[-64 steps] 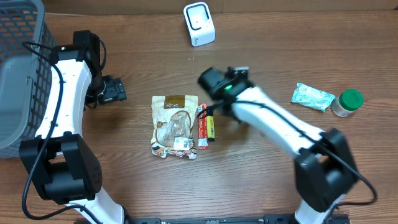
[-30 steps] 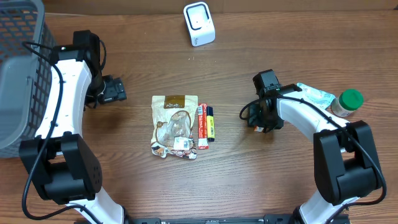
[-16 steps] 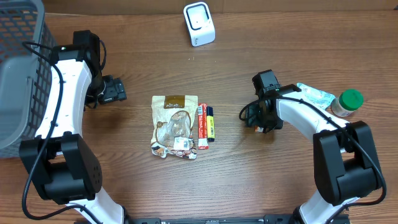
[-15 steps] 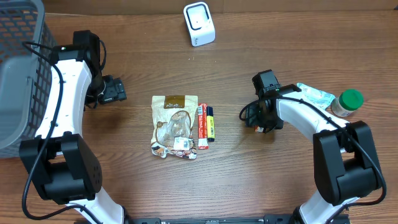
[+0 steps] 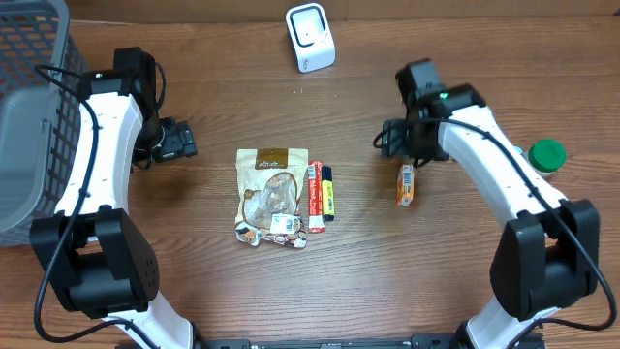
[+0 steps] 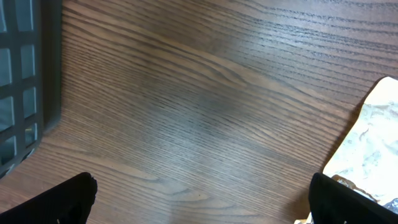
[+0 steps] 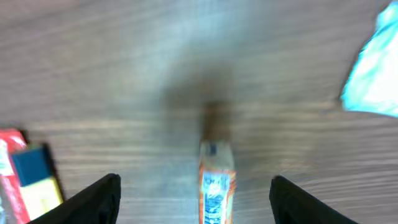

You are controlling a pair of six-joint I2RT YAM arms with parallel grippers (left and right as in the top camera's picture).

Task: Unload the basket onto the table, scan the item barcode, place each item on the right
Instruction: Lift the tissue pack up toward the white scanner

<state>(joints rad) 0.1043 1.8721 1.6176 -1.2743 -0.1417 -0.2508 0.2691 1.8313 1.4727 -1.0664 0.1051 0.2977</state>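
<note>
A small orange packet (image 5: 406, 184) lies flat on the wooden table, right of centre. My right gripper (image 5: 389, 142) hangs open a little behind it and holds nothing. From the right wrist the orange packet (image 7: 216, 186) shows blurred on the table below the wide gap between the jaws of the right gripper (image 7: 198, 200). The white scanner (image 5: 310, 37) stands at the back centre. My left gripper (image 5: 176, 141) is open at the left over bare wood, and the left gripper (image 6: 204, 202) has nothing between its fingers.
A snack bag (image 5: 273, 194), a red stick (image 5: 315, 197) and a yellow-and-blue stick (image 5: 328, 192) lie mid-table. A green-lidded jar (image 5: 545, 155) stands at the right; a teal packet (image 7: 373, 68) lies near it. A grey basket (image 5: 29, 116) fills the far left.
My right gripper has closed a little, moved clear of the orange packet and drawn back toward the rear of the table. The packet now lies on the wood. The left arm has not moved.
</note>
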